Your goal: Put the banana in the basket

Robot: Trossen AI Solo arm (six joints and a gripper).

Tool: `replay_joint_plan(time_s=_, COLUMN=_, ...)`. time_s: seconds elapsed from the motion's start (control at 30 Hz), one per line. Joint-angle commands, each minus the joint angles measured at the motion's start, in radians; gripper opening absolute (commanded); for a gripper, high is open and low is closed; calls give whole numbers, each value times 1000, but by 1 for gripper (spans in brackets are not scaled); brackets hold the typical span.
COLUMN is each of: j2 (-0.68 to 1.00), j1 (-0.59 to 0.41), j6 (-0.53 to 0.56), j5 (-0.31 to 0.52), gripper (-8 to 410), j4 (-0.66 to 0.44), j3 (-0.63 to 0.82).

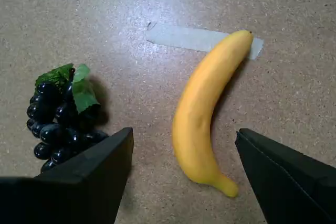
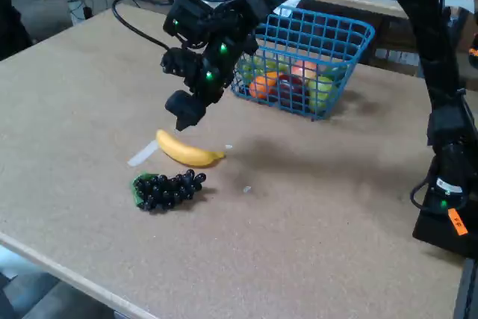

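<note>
Above the tabletop (image 2: 89, 72), jaws spread wide over the banana (image 1: 205, 108), nothing pinched.

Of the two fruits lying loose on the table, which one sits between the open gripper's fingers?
The banana, yellow and curved, lies between the gripper fingers; the dark grape bunch sits outside them, off to the left in the wrist view.

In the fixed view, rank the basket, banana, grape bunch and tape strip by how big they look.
1. basket, clearly largest, though farther from the camera.
2. banana and grape bunch: about the same length, too close to rank.
3. tape strip, smallest; the banana hides part of it.
</note>
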Motion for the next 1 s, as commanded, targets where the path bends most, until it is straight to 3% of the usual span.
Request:
replay_joint_plan(time_s=0.0, j2=29, j1=-5, j6=10, j5=-4, gripper=271, j4=11, j3=1)
replay_joint_plan(time_s=0.43, j2=145, j1=-5, j6=9, j5=-5, gripper=271, j4=35, j3=102)
replay_joint_plan(time_s=0.97, j2=186, j1=-12, j6=17, j5=-1, gripper=270, j4=25, j3=101)
